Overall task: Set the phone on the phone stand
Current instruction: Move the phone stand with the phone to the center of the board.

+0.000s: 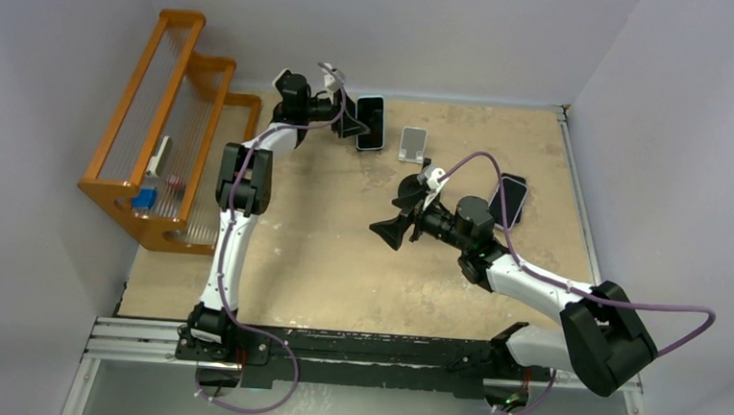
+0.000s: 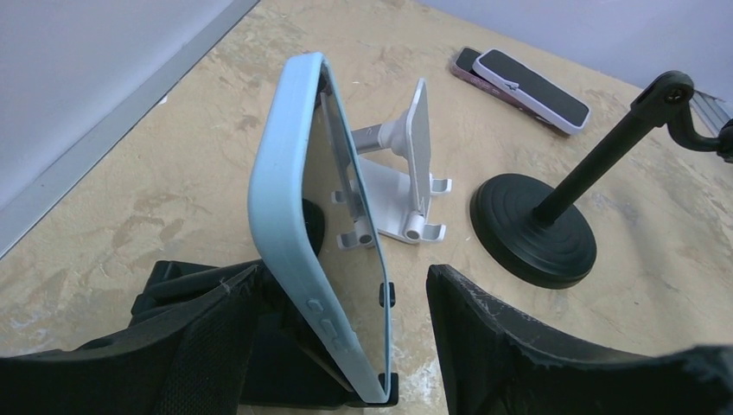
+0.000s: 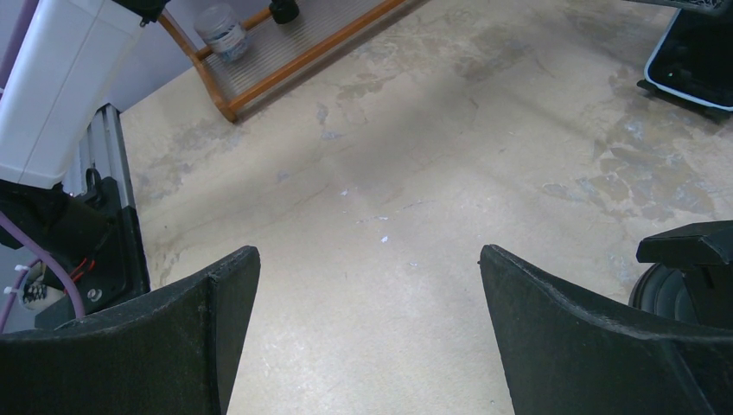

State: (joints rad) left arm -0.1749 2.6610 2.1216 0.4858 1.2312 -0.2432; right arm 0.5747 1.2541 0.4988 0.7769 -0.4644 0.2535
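Left claw [image 2: 344,272]: found around upright phone [image 2: 285,199], grip unclear, beside stand [image 2: 415,164] near desk's [image 2: 173,190] far edge; right claw [image 3: 370,259]: gaped wide, empty.

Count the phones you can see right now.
3. A blue-cased phone stands inside the left tool; a white-edged phone lies on a dark phone, far right of the table. Others may be hidden.

Light-blue-cased phone [image 2: 290,216] stands on edge near the white phone stand [image 2: 418,147].
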